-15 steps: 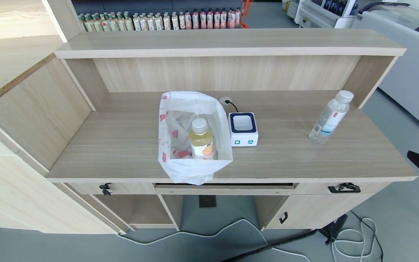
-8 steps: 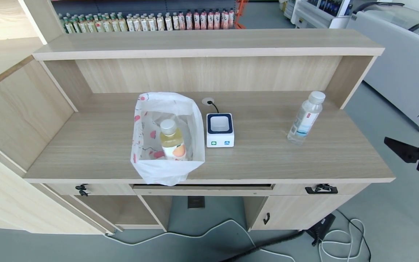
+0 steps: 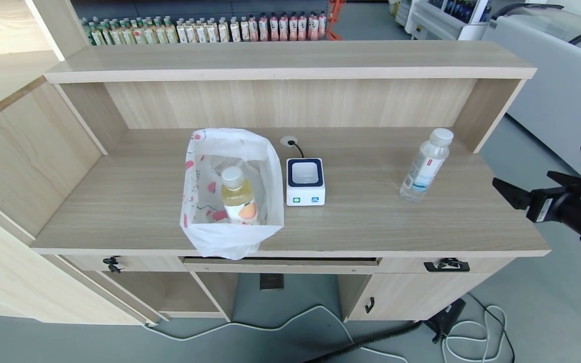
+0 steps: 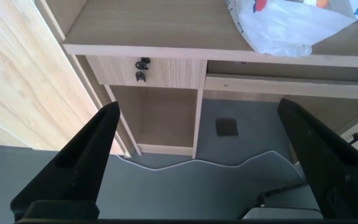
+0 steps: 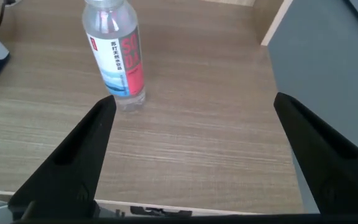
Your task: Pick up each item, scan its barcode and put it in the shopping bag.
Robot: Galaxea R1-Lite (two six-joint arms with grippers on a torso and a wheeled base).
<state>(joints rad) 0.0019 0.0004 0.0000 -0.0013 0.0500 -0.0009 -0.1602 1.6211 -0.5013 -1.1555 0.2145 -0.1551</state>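
Observation:
A clear water bottle [image 3: 425, 165] with a white cap stands upright at the right end of the wooden counter [image 3: 371, 222]; the right wrist view has this water bottle [image 5: 115, 56] a short way ahead. My right gripper [image 3: 527, 184] [image 5: 194, 102] hangs open and empty off the counter's right end, apart from the bottle. The white shopping bag [image 3: 232, 201] stands open with a yellow juice bottle [image 3: 237, 196] in it. Beside it sits the white scanner [image 3: 305, 181]. My left gripper [image 4: 199, 107] is open and empty, low in front of the counter, well back from it and the bag.
The counter has a raised top shelf [image 3: 290, 58] and a side wall [image 3: 492, 113] just behind the water bottle. A drawer with a key [image 4: 142, 67] sits under the counter's front edge. Cables [image 3: 472, 338] lie on the floor. A freezer [image 3: 547, 75] stands to the right.
The head camera swung, shifting the whole picture to the left. My right gripper has come in from the right edge towards the counter's end and the water bottle.

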